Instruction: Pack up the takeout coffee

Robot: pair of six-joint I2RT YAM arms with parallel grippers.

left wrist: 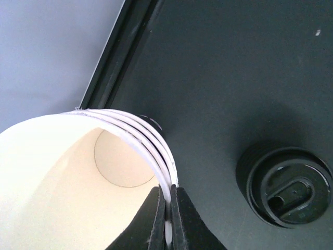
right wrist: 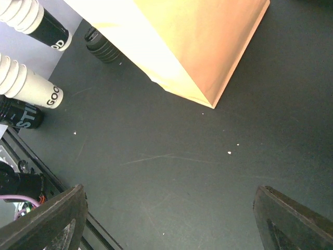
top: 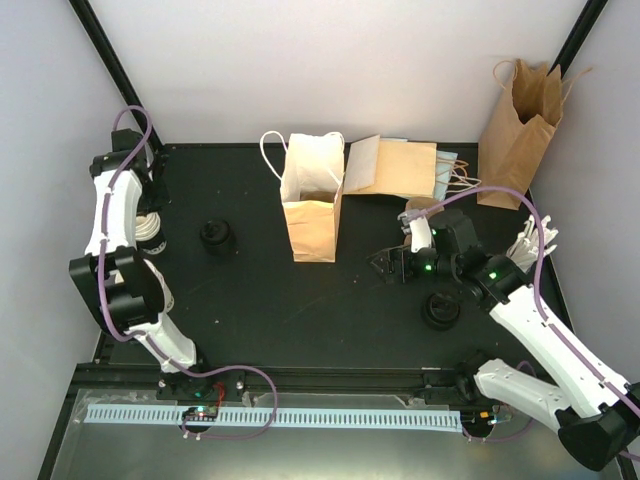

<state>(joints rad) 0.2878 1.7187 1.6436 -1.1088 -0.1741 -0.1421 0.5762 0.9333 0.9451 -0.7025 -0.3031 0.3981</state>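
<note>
A nested stack of cream-white paper cups without lids fills the left wrist view. My left gripper is shut on the rim of the top cup, one finger inside and one outside. In the top view this gripper is at the far left over the cup stack. A stack of black lids sits on the table just right of it and also shows in the top view. My right gripper is open and empty above bare table, right of the open bag in the top view.
An open kraft bag stands mid-table, its corner near in the right wrist view. Flat bags lie behind. Another bag stands at back right. More black lids sit by the right arm. Cup stacks show far off.
</note>
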